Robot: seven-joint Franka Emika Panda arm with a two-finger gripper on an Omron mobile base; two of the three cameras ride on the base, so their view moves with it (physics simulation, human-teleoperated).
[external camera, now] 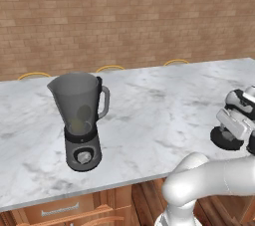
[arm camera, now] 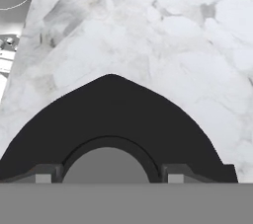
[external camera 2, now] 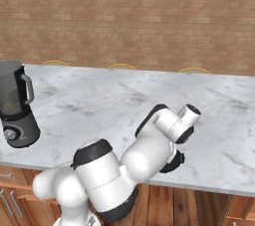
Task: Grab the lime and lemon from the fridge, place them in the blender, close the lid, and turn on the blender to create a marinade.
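left and right base views, hand view: closing the blender, first stage. my tool (arm camera: pixel 109 176) hangs low over the lid (arm camera: pixel 111 119), a black disc lying flat on the marble surface (external camera: pixel 164 105) near its front edge, well apart from the blender (external camera: pixel 79 120). the lid also appears in the left base view at the right edge, beneath my wrist. the two fingertips (arm camera: pixel 43 174) stand apart on either side of the grey centre cap (arm camera: pixel 106 165), one tip on each flank; whether they touch it i cannot tell. nothing is clamped yet. the blender stands upright at the left, its mouth open; pale and dark shapes show through the smoky wall low in the jug, most likely the lemon and lime, though too blurred to name. to do this step well, i judge the tips should stay centred on the cap and level with the surface, press in evenly, and lift straight up, so the disc does not tilt or slide off the edge.
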